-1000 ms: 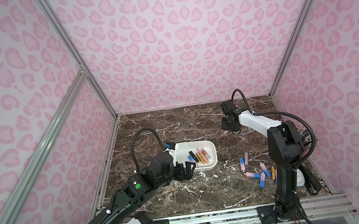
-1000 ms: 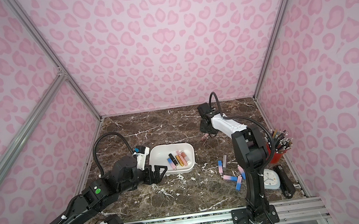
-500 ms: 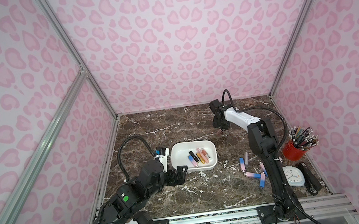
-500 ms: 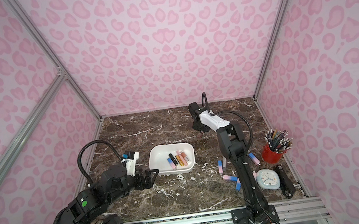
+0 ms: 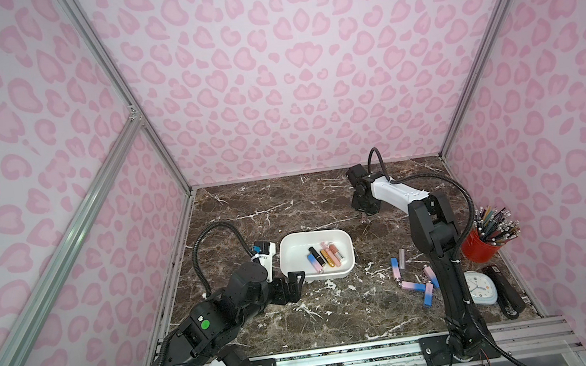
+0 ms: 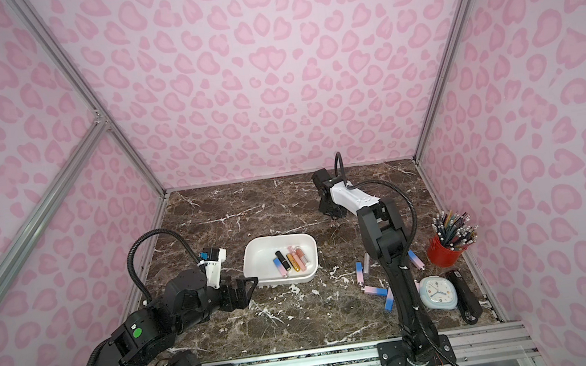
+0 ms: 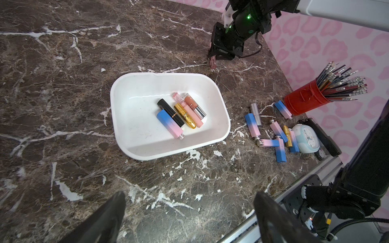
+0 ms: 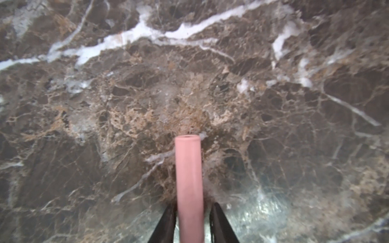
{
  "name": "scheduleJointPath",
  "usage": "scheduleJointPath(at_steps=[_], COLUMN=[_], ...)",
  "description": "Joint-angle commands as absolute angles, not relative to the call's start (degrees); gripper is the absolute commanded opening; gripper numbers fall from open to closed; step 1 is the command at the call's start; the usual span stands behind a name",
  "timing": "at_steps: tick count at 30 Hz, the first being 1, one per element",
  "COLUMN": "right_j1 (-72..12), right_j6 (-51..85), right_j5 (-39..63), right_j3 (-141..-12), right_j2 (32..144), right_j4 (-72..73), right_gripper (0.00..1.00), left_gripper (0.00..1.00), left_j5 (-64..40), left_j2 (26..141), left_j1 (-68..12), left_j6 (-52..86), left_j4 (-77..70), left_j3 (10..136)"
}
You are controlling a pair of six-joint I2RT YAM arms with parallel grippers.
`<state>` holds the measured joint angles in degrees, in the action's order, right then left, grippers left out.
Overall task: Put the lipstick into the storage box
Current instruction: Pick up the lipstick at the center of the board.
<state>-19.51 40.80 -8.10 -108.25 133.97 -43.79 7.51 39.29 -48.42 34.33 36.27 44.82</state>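
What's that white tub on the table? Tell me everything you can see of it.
The white tub is a shallow rectangular tray with rounded corners, of what looks like smooth glossy plastic. It sits flat and open-topped near the middle of the brown marble table. Five lipsticks lie side by side toward one end; the rest of its floor is bare. Only they and the table touch it.

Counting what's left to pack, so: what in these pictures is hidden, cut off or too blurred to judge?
Loose lipsticks: both top views, the right arm covers some.
Pink lipstick: right wrist view, bottom edge cuts off its near end.
Left gripper: left wrist view, fingers blurred, cut by the edge.
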Motion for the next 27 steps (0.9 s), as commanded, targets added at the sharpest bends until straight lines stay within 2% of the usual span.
scheduleJointPath(at_steps=[1,4,12,21,27], right_j1=[-19.1,-19.0,-19.1,-21.8,-27.7], right_j6=[39.0,38.4,36.3,33.2,31.9], right_j5=[-7.2,-6.6,-6.6,-6.8,-7.4], right_j3=[-106.0,-104.8,-100.5,-93.1,-89.0], right_j2=[134.1,133.6,130.7,120.0,111.1], right_j4=[-45.6,-44.9,-43.4,-42.0,-42.6], right_gripper=[0.25,0.21,0.2,0.2,0.2], left_gripper=[0.98,0.97,0.98,0.98,0.98], left_j5=[8.1,7.8,8.3,7.8,8.4], left_j2=[39.3,39.3,39.3,41.6,43.0], left_j1=[-48.4,-48.4,-48.4,-48.4,-48.3], left_j6=[34.8,35.1,35.5,35.5,35.4], left_j4=[36.4,36.5,37.7,37.9,39.0], left_j3=[45.4,45.5,46.2,47.5,48.6])
